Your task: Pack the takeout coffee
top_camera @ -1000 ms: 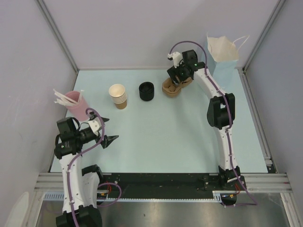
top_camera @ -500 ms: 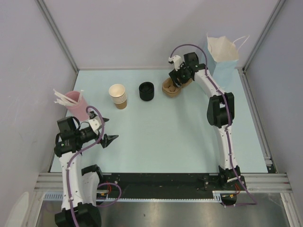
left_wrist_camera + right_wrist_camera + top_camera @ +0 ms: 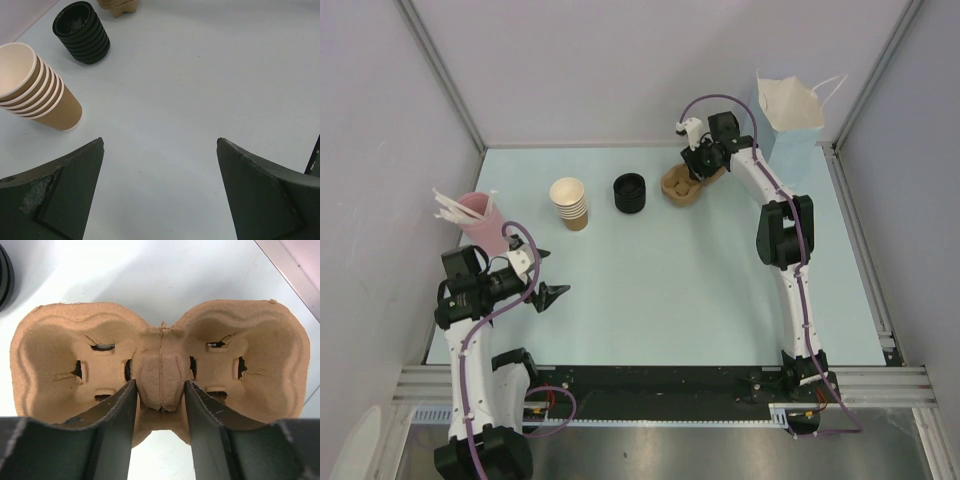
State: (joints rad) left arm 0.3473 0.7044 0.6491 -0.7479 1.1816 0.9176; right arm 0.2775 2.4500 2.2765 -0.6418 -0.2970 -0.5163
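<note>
Right tool [image 3: 161, 384] astride centre ridge of pulp carrier [image 3: 60, 355], fingers snug either side; clamped or not, cannot tell. Left tool [image 3: 160, 141] spread wide, empty, over counter [image 3: 200, 75]. Step, I judge: fetching carrier. Next: firm pinch, level lift. No lone takeout coffee in view, only nested cup stack [image 3: 35, 90], ahead of Left tool, well apart from Right tool.

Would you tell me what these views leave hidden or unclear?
Paper bag: its bottom is hidden by its own walls in the top view.
Right hand on the pulp cup carrier: its fingers cover the centre ridge's sides in the right wrist view, so contact is uncertain.
Stirrers: too small to count in the top view.
Stack of tan cups: cut by the left edge of the left wrist view.
</note>
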